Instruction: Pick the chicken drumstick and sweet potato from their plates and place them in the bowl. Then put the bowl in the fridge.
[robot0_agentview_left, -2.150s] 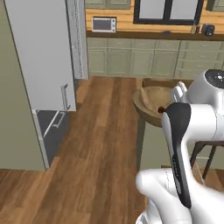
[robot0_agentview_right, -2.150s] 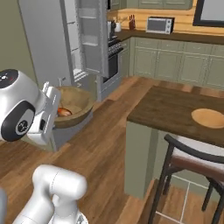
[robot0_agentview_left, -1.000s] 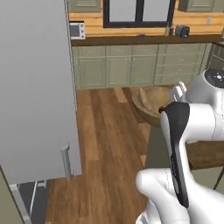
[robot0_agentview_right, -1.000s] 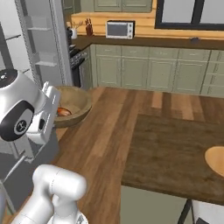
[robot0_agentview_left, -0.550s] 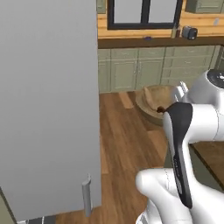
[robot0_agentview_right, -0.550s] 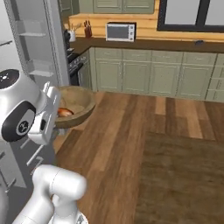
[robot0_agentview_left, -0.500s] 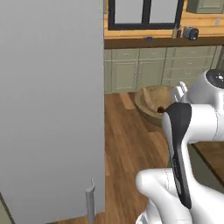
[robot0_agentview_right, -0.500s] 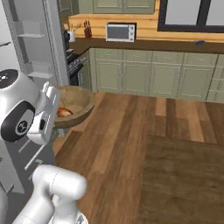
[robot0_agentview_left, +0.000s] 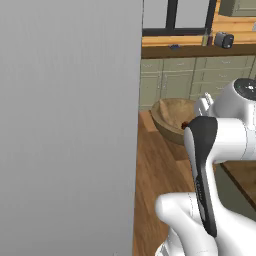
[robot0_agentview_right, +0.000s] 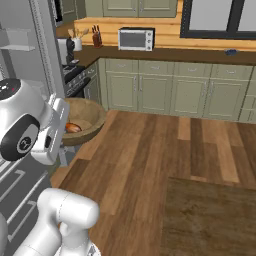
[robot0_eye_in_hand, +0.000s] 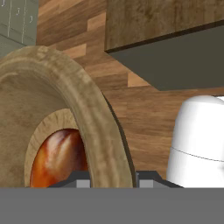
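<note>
The gripper pinches the bowl rim, probably firmly. Food sits inside it. Carrying step; next, turn left and drive on to the fridge.

A home kitchen, marked by green cabinets, a wooden counter, a microwave and plank floor.

Left base view: fridge door at frame left, bowl centre-right, cabinets behind it. Right base view: microwave upper centre on counter.
</note>
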